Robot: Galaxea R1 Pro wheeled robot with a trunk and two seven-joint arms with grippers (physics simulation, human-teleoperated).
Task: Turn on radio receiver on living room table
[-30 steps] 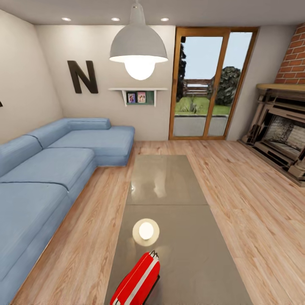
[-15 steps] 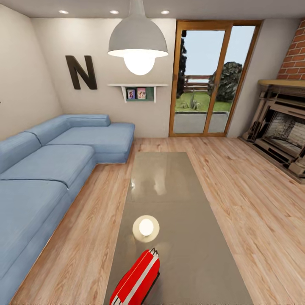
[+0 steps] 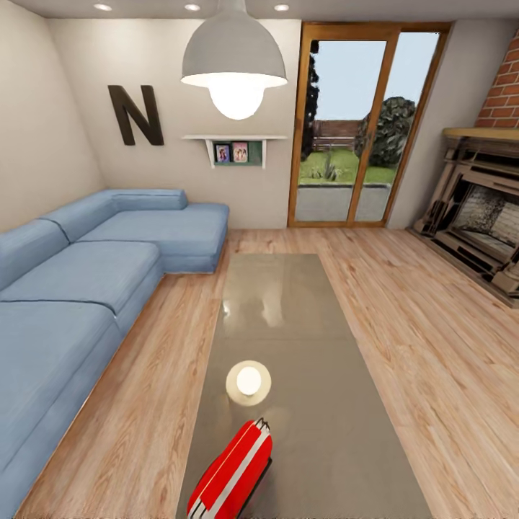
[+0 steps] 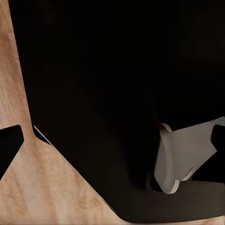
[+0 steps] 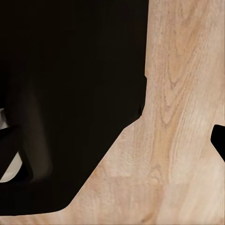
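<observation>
Red plastic, by the look of it, makes up the shell of the radio receiver (image 3: 232, 479), which lies at the near end of the bench (image 3: 288, 317), close to its left edge and partly cut by the bottom of my head view, with a pale band running along its side. I judge it a light, stiff, hollow little box with a smooth skin that could skid on this glossy top if I shove it, so I would not clamp it at all: I would rather steady it lightly against its flank and press the switch or dial, which I cannot make out from here. A thin wire handle seems to peek out at its far tip, too small to trust. Beyond it a round glow, the reflection of the pendant lamp (image 3: 234, 61), sits on the bench. As for my tools, both wrist views give dark bodywork over the plank floor (image 5: 178, 140), so I cannot tell how far either is open or whether it holds anything. Against a second ago, the whole room has slid upward in my head view; the camera has tipped down, while the radio keeps its place on the bench.
</observation>
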